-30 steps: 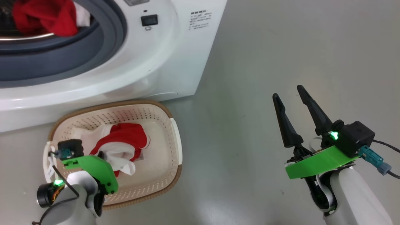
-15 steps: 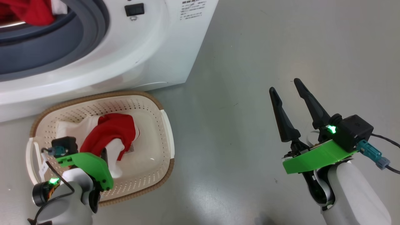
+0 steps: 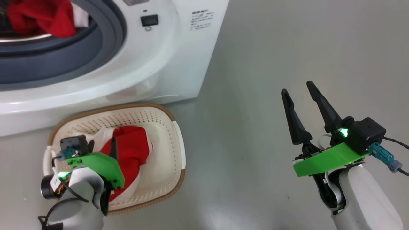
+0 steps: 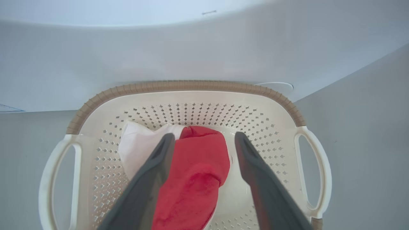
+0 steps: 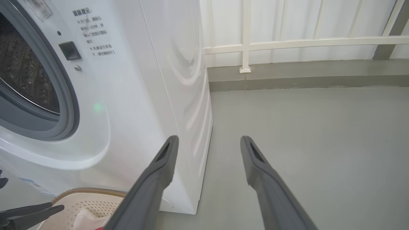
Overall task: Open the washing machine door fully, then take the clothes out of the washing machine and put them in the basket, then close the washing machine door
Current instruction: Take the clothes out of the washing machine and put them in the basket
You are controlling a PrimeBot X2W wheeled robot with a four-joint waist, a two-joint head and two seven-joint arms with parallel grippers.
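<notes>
Clothes (image 3: pixel 131 147) come to two bundles: one red-and-white heap lies in the single basket (image 3: pixel 179 140), and a second red bundle (image 3: pixel 38 19) sits up behind the basket in the drum of the washing machine (image 3: pixel 153 64), whose white front stands just beyond the basket's far rim. Left hand (image 4: pixel 204 136) hangs over the basket, two fingers spread wide, red cloth between them but not pinched. Right hand (image 3: pixel 297 88) is well off to the basket's right above the floor (image 3: pixel 255 48), fingers apart, holding nothing.

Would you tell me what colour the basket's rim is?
Brown, woven-look rim on a cream basket; left wrist view shows it best.
</notes>
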